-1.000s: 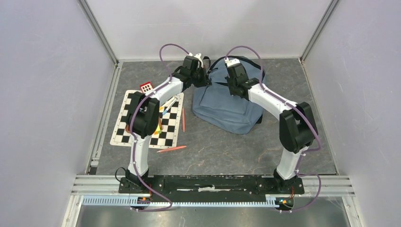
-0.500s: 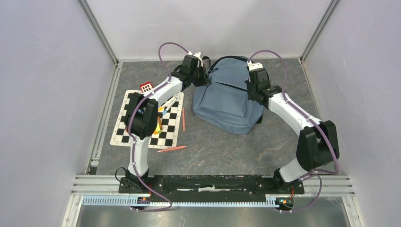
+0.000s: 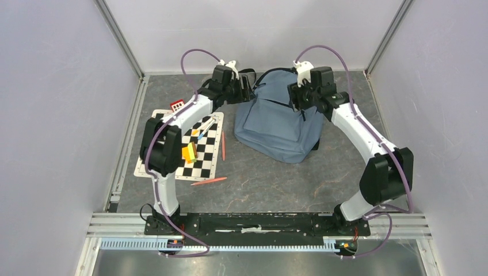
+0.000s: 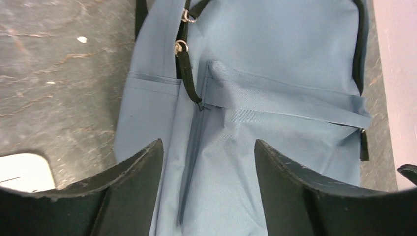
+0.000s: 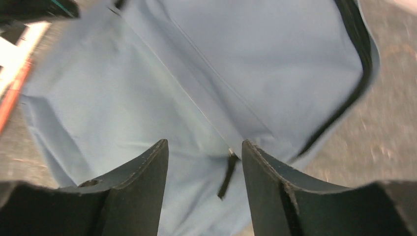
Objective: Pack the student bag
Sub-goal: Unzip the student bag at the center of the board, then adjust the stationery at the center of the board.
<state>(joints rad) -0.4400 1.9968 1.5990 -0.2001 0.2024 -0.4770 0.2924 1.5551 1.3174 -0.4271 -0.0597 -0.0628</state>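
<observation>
Overhead, checkerboard [image 3: 202, 165] beside student bag [image 3: 276, 131], wrist close-up, zipper pull [image 4: 187, 73] (left hand [image 4: 207, 143] parted)

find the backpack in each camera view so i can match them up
top external: backpack at centre, in the upper half.
left wrist: backpack fills the middle and right.
right wrist: backpack covers most of the picture.
shared landmark: the dark zipper along its edge.

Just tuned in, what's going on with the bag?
The left end effector and right end effector hang open above the far end of the blue-grey backpack, gripping nothing. Orange pencils and a yellow-orange block lie on or beside the checkerboard mat, not yet packed.
</observation>
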